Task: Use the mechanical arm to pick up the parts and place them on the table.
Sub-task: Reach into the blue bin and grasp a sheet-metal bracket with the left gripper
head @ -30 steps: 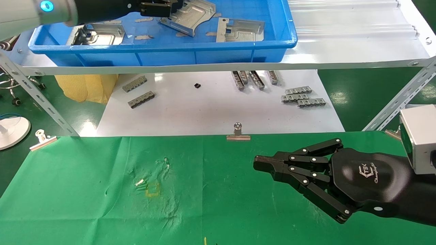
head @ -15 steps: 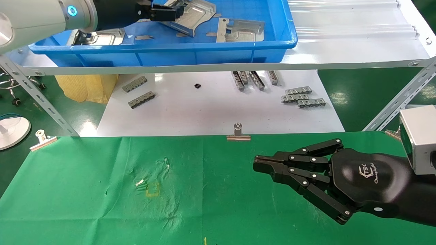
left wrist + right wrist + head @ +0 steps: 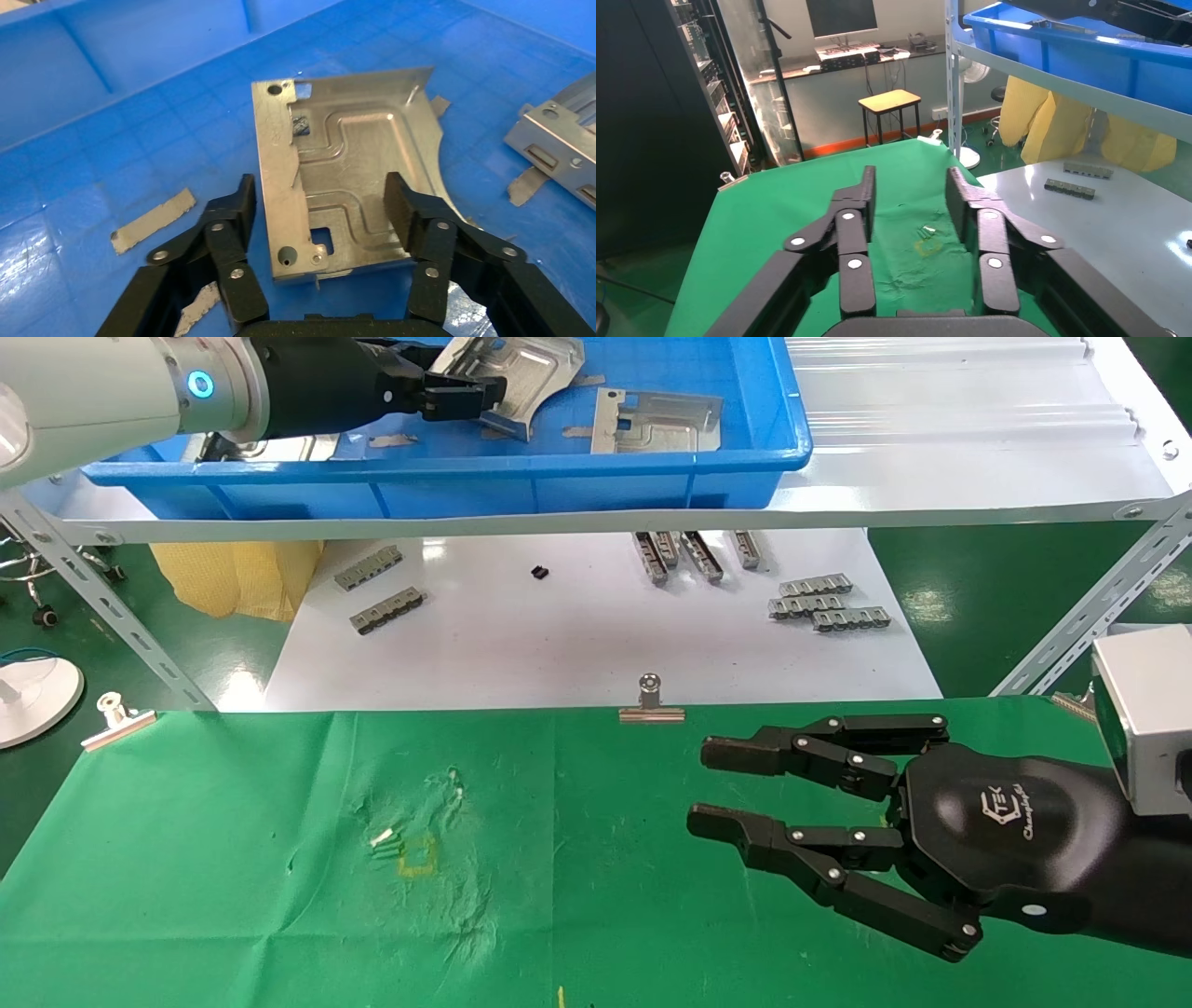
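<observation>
My left gripper (image 3: 466,395) reaches into the blue tray (image 3: 559,463). It is closing on one silvery part (image 3: 521,365), whose near end is tilted up off the tray floor. In the left wrist view the left gripper (image 3: 320,193) has its black fingers (image 3: 404,210) around this part (image 3: 351,140). Another part (image 3: 656,419) lies flat in the tray, and a third (image 3: 270,447) is mostly hidden behind the left arm. My right gripper (image 3: 705,787) hovers open and empty over the green table (image 3: 233,859); it also shows in the right wrist view (image 3: 911,179).
A faint yellow square mark (image 3: 417,854) is on the cloth. Grey notched strips (image 3: 386,610) lie on the white board (image 3: 577,635). Binder clips (image 3: 651,702) hold the cloth's far edge. Slanted shelf struts (image 3: 93,589) stand at both sides under the tray's shelf.
The left gripper pushed further into the tray and the part in it tipped upward. The right gripper's fingers, shut before, have spread open.
</observation>
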Motion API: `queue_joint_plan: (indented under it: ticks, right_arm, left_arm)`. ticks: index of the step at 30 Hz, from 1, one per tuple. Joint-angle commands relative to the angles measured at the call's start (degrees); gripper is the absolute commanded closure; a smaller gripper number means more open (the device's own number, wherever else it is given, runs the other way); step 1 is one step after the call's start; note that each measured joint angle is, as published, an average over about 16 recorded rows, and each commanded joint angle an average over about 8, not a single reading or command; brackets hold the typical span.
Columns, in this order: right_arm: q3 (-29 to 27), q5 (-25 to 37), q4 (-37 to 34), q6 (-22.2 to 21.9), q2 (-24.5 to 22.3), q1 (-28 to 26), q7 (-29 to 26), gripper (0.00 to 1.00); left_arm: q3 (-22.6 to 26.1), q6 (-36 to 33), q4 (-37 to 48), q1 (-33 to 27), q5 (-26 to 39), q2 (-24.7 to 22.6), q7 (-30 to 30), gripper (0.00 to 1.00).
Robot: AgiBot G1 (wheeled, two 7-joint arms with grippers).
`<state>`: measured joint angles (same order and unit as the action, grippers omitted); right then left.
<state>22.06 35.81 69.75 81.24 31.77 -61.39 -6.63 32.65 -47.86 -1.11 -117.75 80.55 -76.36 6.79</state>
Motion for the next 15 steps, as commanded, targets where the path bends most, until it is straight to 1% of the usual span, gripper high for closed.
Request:
queue_joint_plan:
  ticks: [1,15]
  right_arm:
    - [0.0,0.0,0.0,0.0,0.0,0.0,0.0,0.0]
    - [0.0,0.0,0.0,0.0,0.0,0.0,0.0,0.0]
  left_arm:
    - [0.13,-0.07,-0.25,0.08,0.17,0.01,-0.23,1.0]
    - [-1.07,2.5,-1.14,0.88,-1.7,-0.18,-1.2,1.0]
